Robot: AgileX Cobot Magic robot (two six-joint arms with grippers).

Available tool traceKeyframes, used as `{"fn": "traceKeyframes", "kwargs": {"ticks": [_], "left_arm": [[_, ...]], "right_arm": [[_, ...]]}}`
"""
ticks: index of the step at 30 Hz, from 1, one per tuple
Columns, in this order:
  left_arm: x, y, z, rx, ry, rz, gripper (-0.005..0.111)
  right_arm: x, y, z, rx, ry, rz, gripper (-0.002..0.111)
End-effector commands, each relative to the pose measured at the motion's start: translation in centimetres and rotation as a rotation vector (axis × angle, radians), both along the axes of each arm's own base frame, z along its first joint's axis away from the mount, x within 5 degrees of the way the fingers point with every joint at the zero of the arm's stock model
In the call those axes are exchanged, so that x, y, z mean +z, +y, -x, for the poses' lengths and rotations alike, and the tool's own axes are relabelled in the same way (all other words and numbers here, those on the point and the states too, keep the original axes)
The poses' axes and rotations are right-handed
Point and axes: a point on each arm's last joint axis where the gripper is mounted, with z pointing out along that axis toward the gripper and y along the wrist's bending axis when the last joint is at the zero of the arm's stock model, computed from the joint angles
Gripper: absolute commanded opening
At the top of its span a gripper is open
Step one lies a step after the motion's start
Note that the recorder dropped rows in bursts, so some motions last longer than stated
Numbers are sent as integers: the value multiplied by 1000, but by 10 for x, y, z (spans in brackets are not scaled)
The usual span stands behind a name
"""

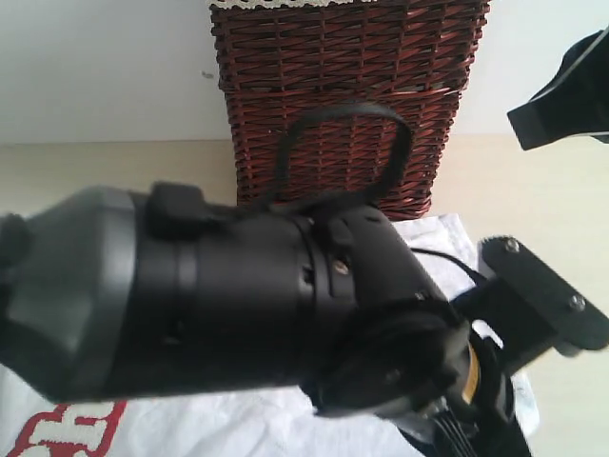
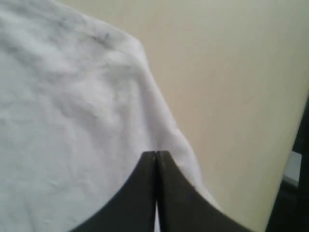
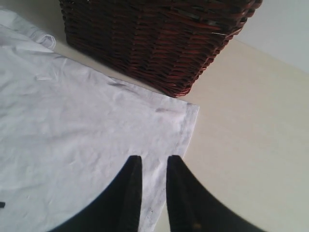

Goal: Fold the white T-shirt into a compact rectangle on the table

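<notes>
Here, shows the white T-shirt [image 3: 72, 145] spread on the tabletop [image 3: 251, 145], just beside a wicker basket [image 3: 154, 43]. Shows the left end effector [image 2: 155, 153] clamped fully together at the shirt's edge, cloth between tips unconfirmed; the right end effector [image 3: 154, 158] slightly parted over a corner, holding nothing. Risks lifting empty after a missed pinch, or bunching the fold through uneven pulling.
</notes>
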Motion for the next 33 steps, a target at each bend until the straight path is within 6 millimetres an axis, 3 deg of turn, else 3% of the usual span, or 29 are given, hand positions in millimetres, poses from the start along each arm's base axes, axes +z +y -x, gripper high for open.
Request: {"fn": "traceKeyframes", "kwargs": {"ticks": [1,3,7,9,12,17,22,25,30,33], "left_arm": [[8,11,-10,66,82,45,0],[-5,13,-6,53,143,17,8],[-33,5,10,7,179,-37,55],[-45,-1,19,-14,179,-48,63],[-64,-9,26,-31,171,-56,56],[-88,-10,19,-14,173,-93,43],[-92,-6,9,9,175,-104,21],[-82,-6,8,5,164,-80,0],[-35,1,4,-21,125,0,0],[-2,22,-20,12,105,26,0]], "right_arm": [[3,0,0,6,-15,-12,19],[3,0,0,6,-15,-12,19],[3,0,0,6,-16,-13,19],[3,0,0,7,-15,-15,19],[3,0,0,7,-15,-15,19],[2,0,-1,7,-14,-13,19],[2,0,-1,7,-14,-13,19],[3,1,-1,7,-14,-16,19],[3,1,-1,8,-16,-17,19],[3,1,-1,8,-16,-17,19]]}}
